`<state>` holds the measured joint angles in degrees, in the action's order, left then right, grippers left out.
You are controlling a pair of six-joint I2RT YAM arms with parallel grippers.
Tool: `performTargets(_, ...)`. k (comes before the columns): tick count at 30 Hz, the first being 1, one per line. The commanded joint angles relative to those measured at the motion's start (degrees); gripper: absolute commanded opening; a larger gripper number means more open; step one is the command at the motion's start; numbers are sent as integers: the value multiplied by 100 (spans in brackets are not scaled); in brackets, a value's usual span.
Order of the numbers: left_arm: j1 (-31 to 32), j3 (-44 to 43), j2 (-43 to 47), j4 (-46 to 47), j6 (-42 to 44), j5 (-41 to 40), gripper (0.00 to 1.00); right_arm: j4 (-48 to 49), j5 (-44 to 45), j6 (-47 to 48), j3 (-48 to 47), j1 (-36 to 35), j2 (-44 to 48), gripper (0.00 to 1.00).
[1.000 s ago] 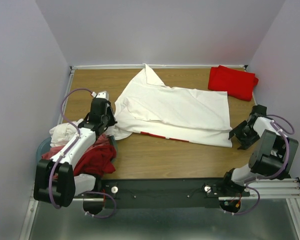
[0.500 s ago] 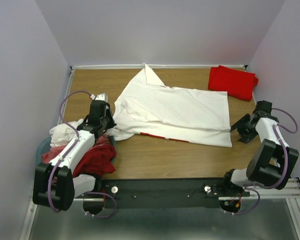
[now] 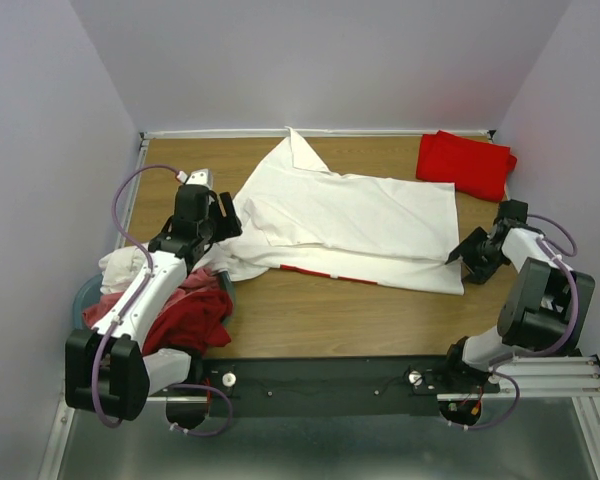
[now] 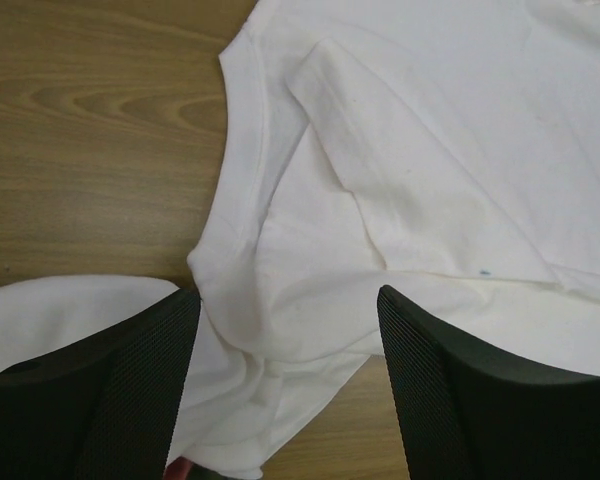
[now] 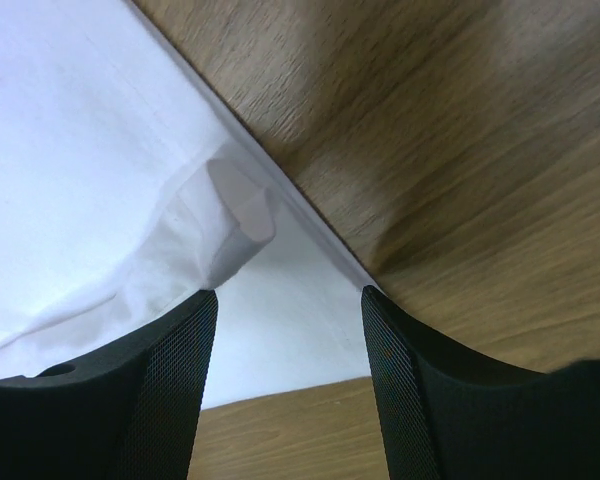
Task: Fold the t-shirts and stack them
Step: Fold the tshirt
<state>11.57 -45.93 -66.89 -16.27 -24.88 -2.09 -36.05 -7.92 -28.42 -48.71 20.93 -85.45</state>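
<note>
**Ana:** Where does the white t-shirt point(image 3: 350, 225) lie?

**Ben:** It lies spread across the middle of the desk point(image 3: 310, 315), partly folded over itself. A folded red t-shirt point(image 3: 464, 163) sits in the far right corner. The other shirts lie heaped point(image 3: 180, 310) on the near left, in the blue tub point(image 3: 85, 295).

**Ana:** And the pincers?

**Ben:** Both are released and neither grips anything. The left pincer point(image 4: 287, 300) hangs over the bunched left edge of the white shirt, with cloth lying loose below its fingers. The right pincer point(image 5: 288, 295) straddles the hem at the shirt's right corner, close to the desk.

**Ana:** What could go wrong from here?

**Ben:** On the left, the cloth is crumpled in several layers, and a white piece from the heap lies below one finger. If the pincer closes there, it may catch that piece too and drag the heap along. On the right, a small flap stands up at the hem. If the pincer nips only that flap or the top layer, the lower layer stays on the desk and the fold comes out crooked.

**Ana:** Anything else?

**Ben:** If the two arms pull unevenly, the shirt could slide toward the red one and disturb it.
</note>
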Motion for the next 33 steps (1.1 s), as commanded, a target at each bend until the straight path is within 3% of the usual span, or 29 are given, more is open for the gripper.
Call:
performTargets(1, -41, -477, -140, -122, 124, 111, 80, 204, -87, 74, -270, -36, -288, 67)
performTargets(7, -15, -610, -210, -17, 1, 498, 80, 362, -69, 74, -437, -36, -551, 67)
performTargets(18, 618, -698, -851, 431, -438, 683, 81, 450, -271, 30, -1149, -36, -1185, 67)
performTargets(33, 1163, -724, -2213, 1205, -597, 789, 78, 257, -614, -58, -772, -36, 256, 71)
